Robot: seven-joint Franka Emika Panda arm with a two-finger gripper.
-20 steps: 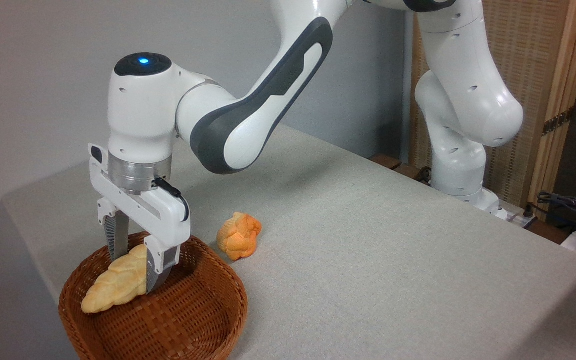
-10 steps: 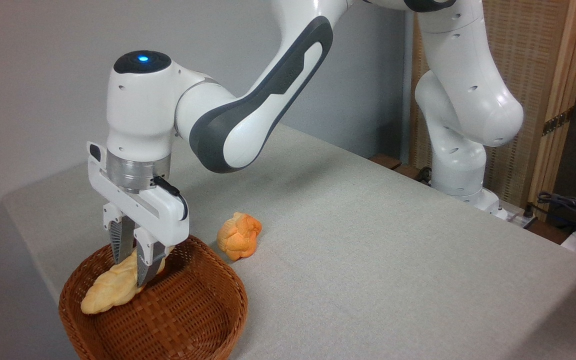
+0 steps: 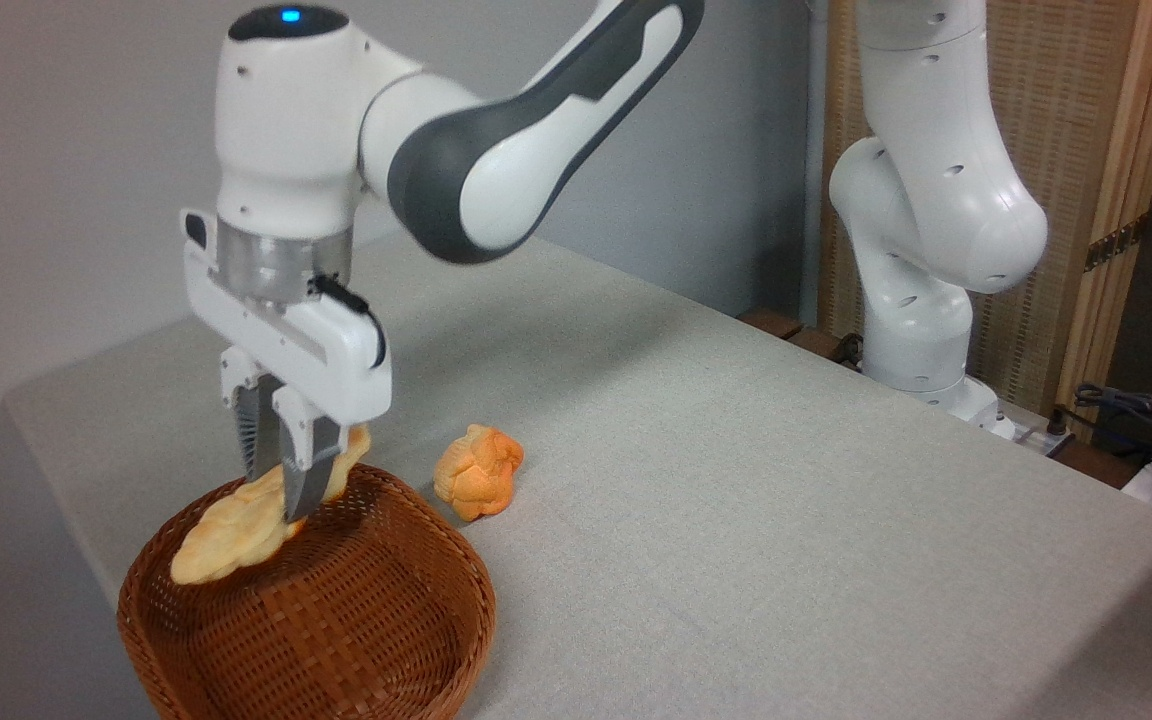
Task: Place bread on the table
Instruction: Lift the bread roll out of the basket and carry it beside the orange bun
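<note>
The bread (image 3: pixel 226 525) is a long pale golden braided loaf, hanging tilted just above the brown wicker basket (image 3: pixel 336 630) at the lower left. My gripper (image 3: pixel 281 495) is shut on the loaf near its upper end, fingers pointing down. The loaf's lower end dips toward the basket's left rim, and its upper tip pokes out behind the fingers. The table (image 3: pixel 736 480), covered in light grey woven cloth, spreads to the right.
A small round orange knotted bun (image 3: pixel 478 472) lies on the cloth just right of the basket. The arm's white base (image 3: pixel 921 340) stands at the table's far right edge, with a wooden screen behind and cables at the right.
The gripper shut on the loaf, then rose with it. The bread has come up off the basket's floor and now hangs at rim height.
</note>
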